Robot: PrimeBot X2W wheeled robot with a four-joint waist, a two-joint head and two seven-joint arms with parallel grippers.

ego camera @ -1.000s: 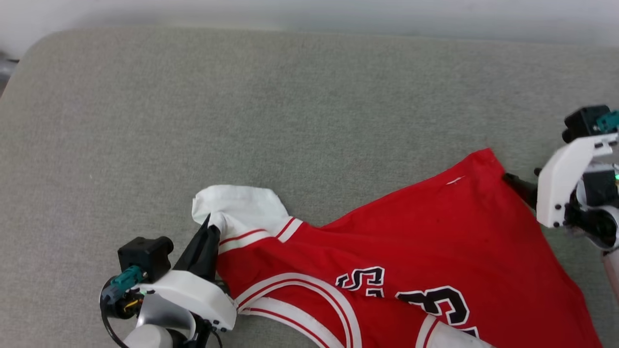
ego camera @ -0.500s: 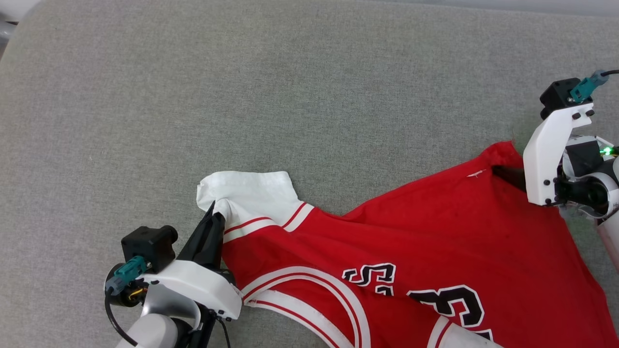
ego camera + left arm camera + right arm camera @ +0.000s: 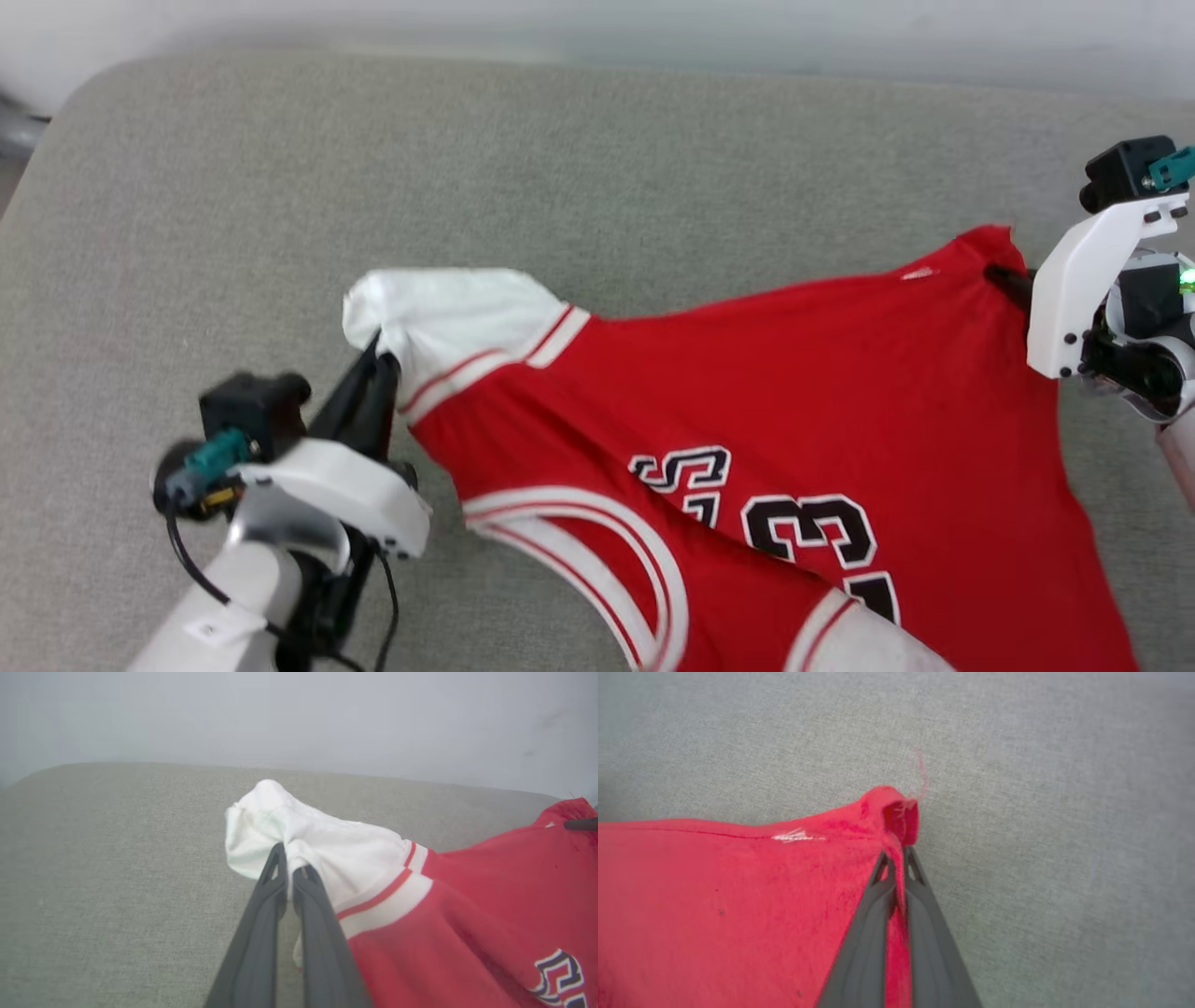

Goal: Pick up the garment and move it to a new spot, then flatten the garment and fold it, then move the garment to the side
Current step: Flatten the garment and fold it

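The garment (image 3: 794,392) is a red jersey with white sleeves, striped trim and black numbers facing up, stretched across the grey cushion. My left gripper (image 3: 378,350) is shut on its white sleeve (image 3: 439,313) at the left; the left wrist view shows the sleeve (image 3: 299,830) bunched between the dark fingers (image 3: 261,933). My right gripper (image 3: 1004,277) is shut on the red hem corner (image 3: 985,247) at the right; in the right wrist view that corner (image 3: 892,812) is pinched between the fingers (image 3: 924,933). The cloth hangs taut between both grips, raised off the cushion.
A grey fabric cushion (image 3: 597,168) spreads under everything, with open surface behind and to the left of the garment. Its rounded back-left corner (image 3: 84,84) meets a pale wall. The garment's lower part runs off the bottom edge of the head view.
My right gripper has closed on the hem corner. Both grippers have lifted, pulling the garment taut and up off the cushion. The head camera has also shifted.
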